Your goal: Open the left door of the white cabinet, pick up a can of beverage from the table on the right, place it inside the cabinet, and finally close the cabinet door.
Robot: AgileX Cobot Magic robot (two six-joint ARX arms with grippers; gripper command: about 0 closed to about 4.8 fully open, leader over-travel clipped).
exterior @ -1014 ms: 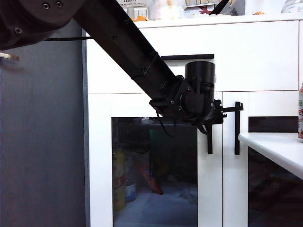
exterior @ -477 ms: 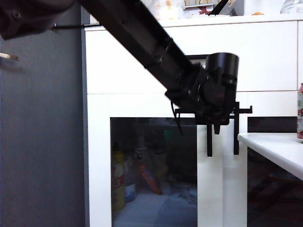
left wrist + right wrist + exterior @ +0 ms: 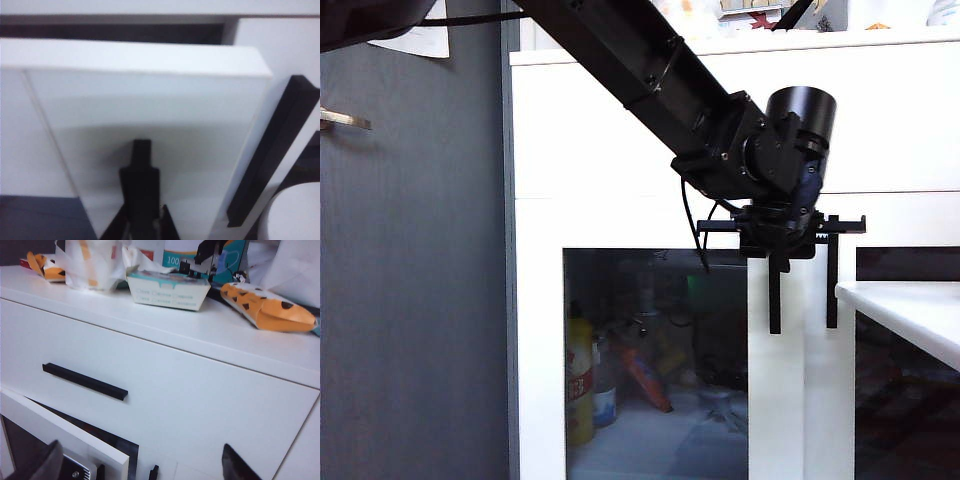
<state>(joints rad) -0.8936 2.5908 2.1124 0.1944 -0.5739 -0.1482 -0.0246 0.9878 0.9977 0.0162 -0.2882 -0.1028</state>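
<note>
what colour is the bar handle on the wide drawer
Black, a thin horizontal bar handle on the white cabinet's wide drawer; clearest in the right wrist view.

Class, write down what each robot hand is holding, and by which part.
The left hand grips the left door by its black handle. The right hand holds nothing.

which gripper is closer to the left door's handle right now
Left. The left gripper is shut on the left door's handle, with the door ajar. The right gripper hangs open in front of the drawer, off the handle.

Left end effector (image 3: 776, 252) points nearly level, jaws closed; right end effector (image 3: 140, 467) faces level, jaws wide apart.
</note>
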